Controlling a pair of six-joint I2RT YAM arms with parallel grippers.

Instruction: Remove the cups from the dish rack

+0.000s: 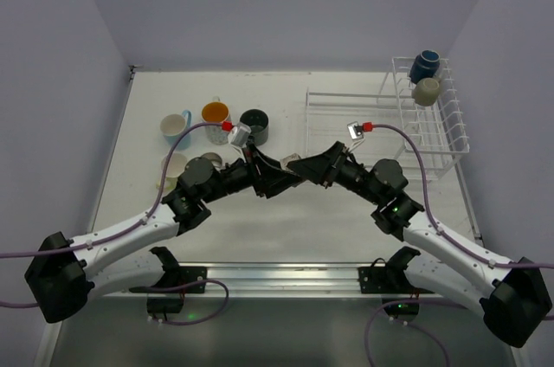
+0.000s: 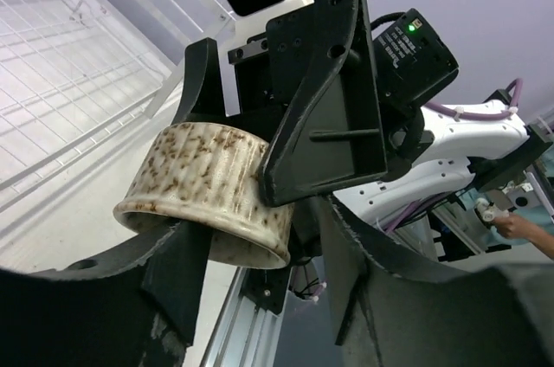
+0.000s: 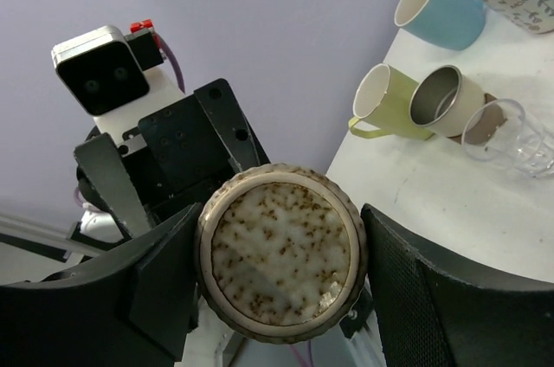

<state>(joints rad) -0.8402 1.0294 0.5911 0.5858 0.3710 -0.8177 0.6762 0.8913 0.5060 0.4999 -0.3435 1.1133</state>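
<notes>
A beige-brown speckled cup (image 3: 282,250) hangs above the table's middle (image 1: 288,159), where both arms meet. My right gripper (image 3: 279,276) is shut on its sides, with the cup's base toward that wrist camera. In the left wrist view the cup (image 2: 203,189) sits between the right gripper's fingers (image 2: 325,99). My left gripper (image 2: 277,298) is open. One of its fingers (image 2: 173,272) is at the cup's rim and the other stands well apart. The white wire dish rack (image 1: 433,129) at the far right holds a navy cup (image 1: 424,64) and a pale cup (image 1: 426,92).
Cups stand on the table at the far left: light blue (image 1: 176,129), patterned with orange inside (image 1: 215,113), black (image 1: 254,125), pale green (image 3: 389,103), a grey-lined one (image 3: 450,103) and a clear glass (image 3: 506,133). The rack's flat grid (image 2: 69,55) lies beside the grippers.
</notes>
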